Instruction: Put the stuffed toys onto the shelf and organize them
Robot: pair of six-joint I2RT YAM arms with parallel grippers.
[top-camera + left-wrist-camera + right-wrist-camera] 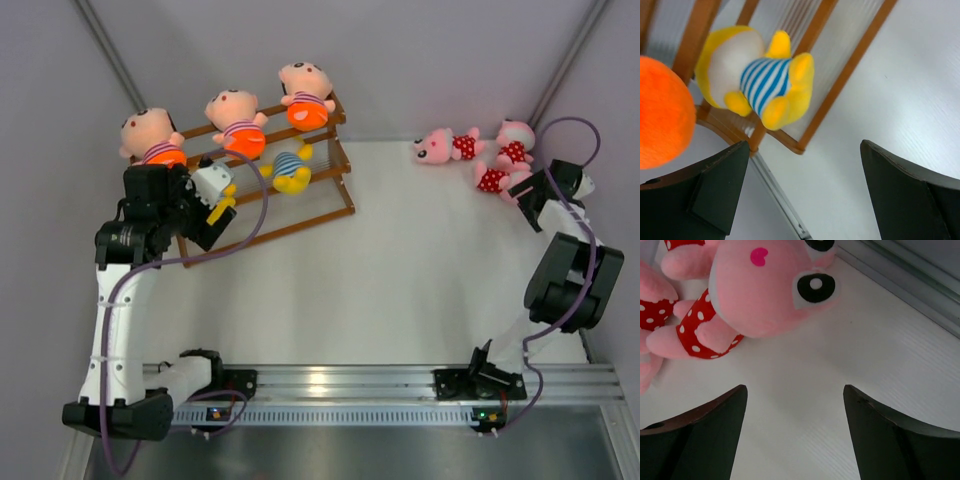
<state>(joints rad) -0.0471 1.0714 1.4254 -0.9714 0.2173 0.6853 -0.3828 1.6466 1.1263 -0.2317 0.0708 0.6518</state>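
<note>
From above, we count three peach-faced dolls (237, 118) seated in a row along the top tier of the shelf (343, 170), which we take as sorting by kind. Two yellow dolls lie askew on a lower tier. Three pink dolls (445, 147) lie clustered on the desk (400, 280) at the far right, with the right arm reaching toward them. In the left wrist view, the left jaws stand wide apart and empty, apart from a yellow doll (760, 80), which rests tilted on the slats (840, 85). We judge it may need straightening. In the right wrist view, the right jaws are likewise spread wide and hold nothing, just short of a pink doll (765, 285), probably the next pick.
</note>
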